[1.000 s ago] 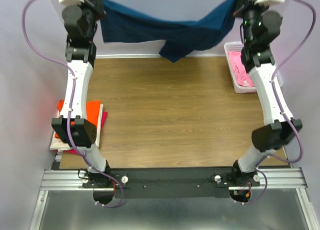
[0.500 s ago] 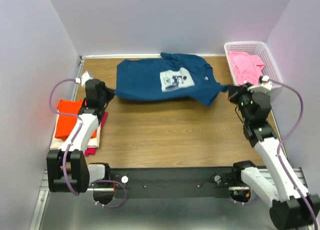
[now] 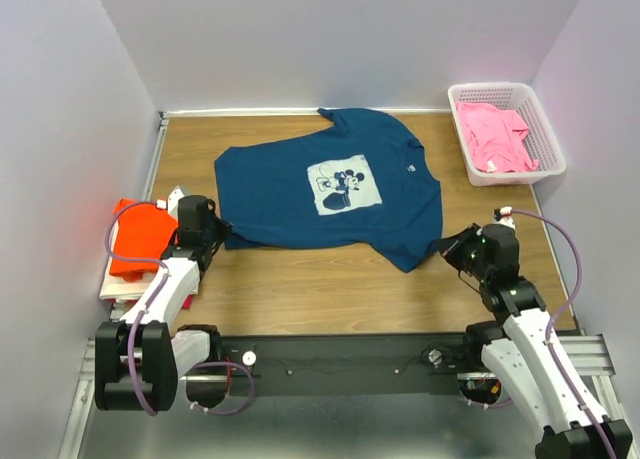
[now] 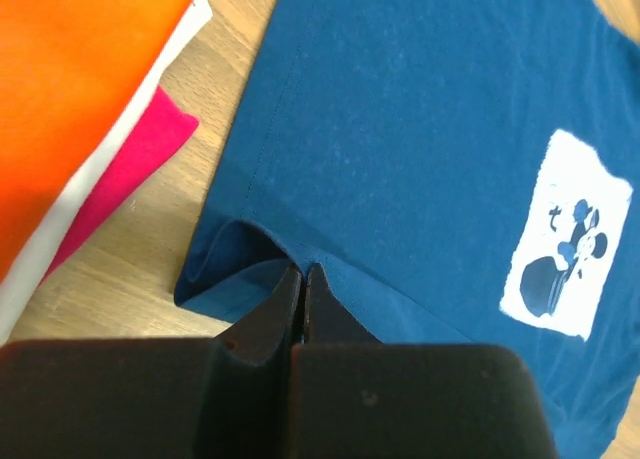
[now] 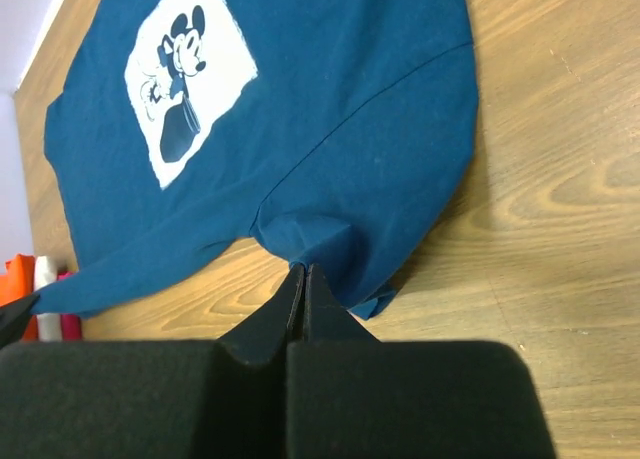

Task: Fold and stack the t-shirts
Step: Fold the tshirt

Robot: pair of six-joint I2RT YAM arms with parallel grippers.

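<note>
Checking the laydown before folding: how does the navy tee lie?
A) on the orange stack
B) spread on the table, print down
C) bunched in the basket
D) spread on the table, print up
D: the navy tee lies spread on the table with its white print facing up.

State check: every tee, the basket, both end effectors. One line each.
Navy tee: spread on table, print up, both near corners pinched.
Orange tee: folded, on top of white tee.
White tee: folded, over magenta tee.
Magenta tee: folded, lowest visible.
Pink tee: crumpled in basket.
Basket: upright.
Left end effector: shut on navy tee.
Right end effector: shut on navy tee.
</note>
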